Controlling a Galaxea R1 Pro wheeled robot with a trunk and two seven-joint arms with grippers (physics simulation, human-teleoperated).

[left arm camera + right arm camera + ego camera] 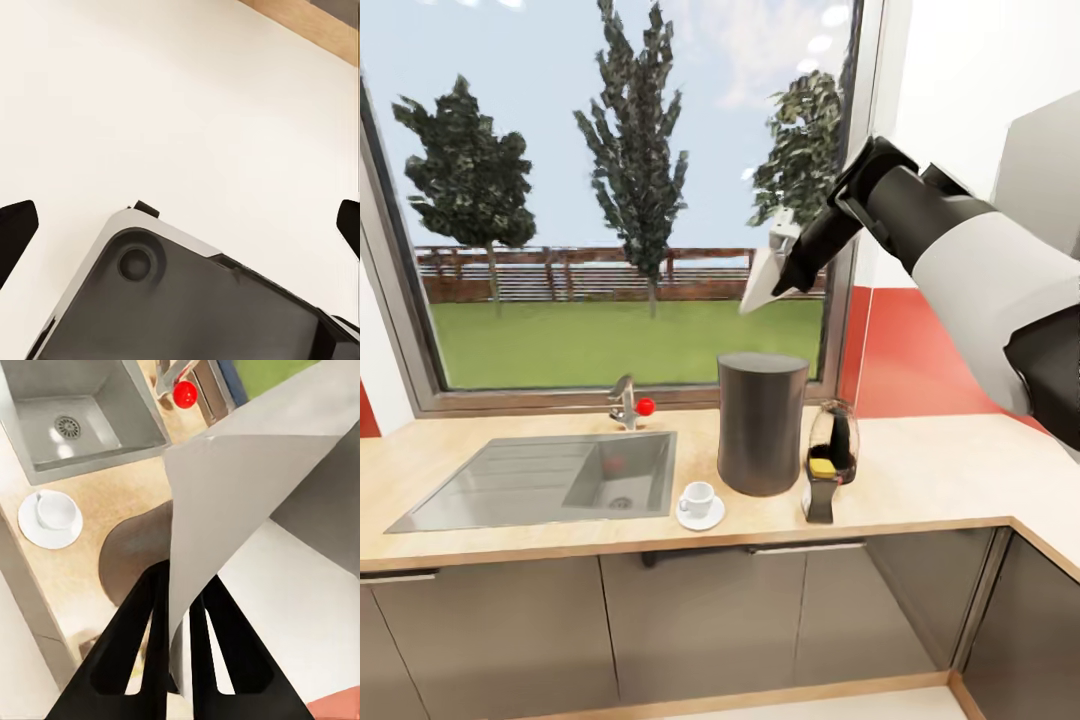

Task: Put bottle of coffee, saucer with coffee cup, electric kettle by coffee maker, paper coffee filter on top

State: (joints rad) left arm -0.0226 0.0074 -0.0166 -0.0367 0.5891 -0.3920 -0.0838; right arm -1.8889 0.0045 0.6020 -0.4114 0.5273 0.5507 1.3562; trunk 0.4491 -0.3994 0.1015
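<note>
My right gripper (785,268) is shut on the paper coffee filter (764,282), a pale cone held in the air above the coffee maker (762,423). In the right wrist view the filter (247,502) sits pinched between the black fingers (142,637), over the coffee maker's dark flat top (131,559). The white coffee cup (698,495) stands on the saucer (701,520) just left of the coffee maker. The electric kettle (831,455) stands right of it. A dark shape with a yellow top stands in front of it; I cannot tell if that is the bottle of coffee. My left gripper (180,225) is open, with nothing between its fingertips (15,229).
The steel sink (540,480) is inset in the kitchen countertop (940,470), with a red-knobbed faucet (628,403) behind it below a large window. The worktop turns a corner at the right. Grey cabinet fronts run below its edge.
</note>
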